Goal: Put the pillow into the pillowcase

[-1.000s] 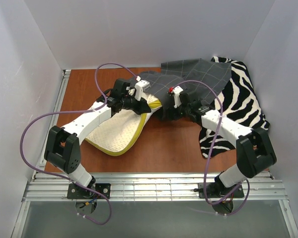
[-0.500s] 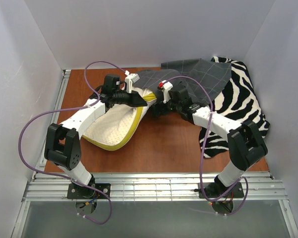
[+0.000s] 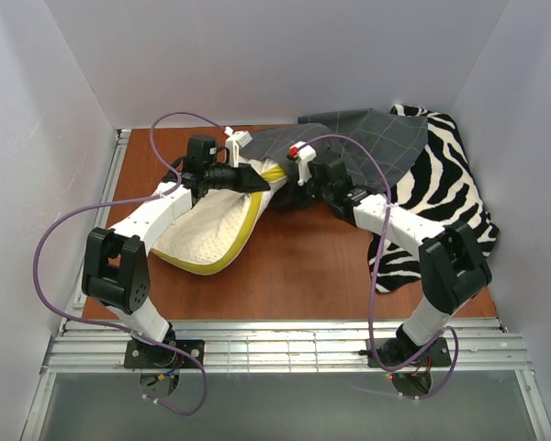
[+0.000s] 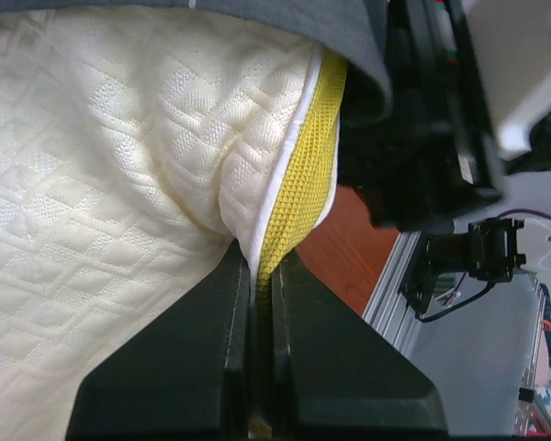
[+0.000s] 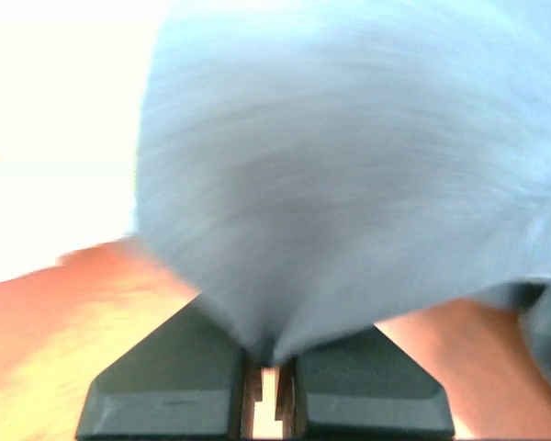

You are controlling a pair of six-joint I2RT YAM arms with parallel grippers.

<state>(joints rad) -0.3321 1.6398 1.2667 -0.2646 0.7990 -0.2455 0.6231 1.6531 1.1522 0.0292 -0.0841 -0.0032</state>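
Note:
The cream dimpled pillow [image 3: 202, 231] lies on the left of the table, its yellow-green edge [image 3: 245, 230] facing right. My left gripper [image 3: 260, 180] is shut on the pillow's far right corner; the left wrist view shows the fingers [image 4: 211, 349] pinching the yellow edge [image 4: 298, 193]. The dark grey pillowcase [image 3: 367, 140] lies at the back, and its near hem drapes over that corner [image 4: 285, 23]. My right gripper [image 3: 287, 195] is just right of the left one, shut on a blurred bunch of the grey pillowcase [image 5: 349, 175] at the fingertips [image 5: 271, 354].
A zebra-striped fabric [image 3: 445, 197] covers the right side of the brown table [image 3: 303, 266], partly under the pillowcase. White walls close in the left, back and right. The metal rail [image 3: 285, 344] with the arm bases runs along the near edge.
The right gripper moved left to the pillow's corner, opened, then shut on the pillowcase hem. The left gripper carried the pillow corner slightly back and left, still gripping it.

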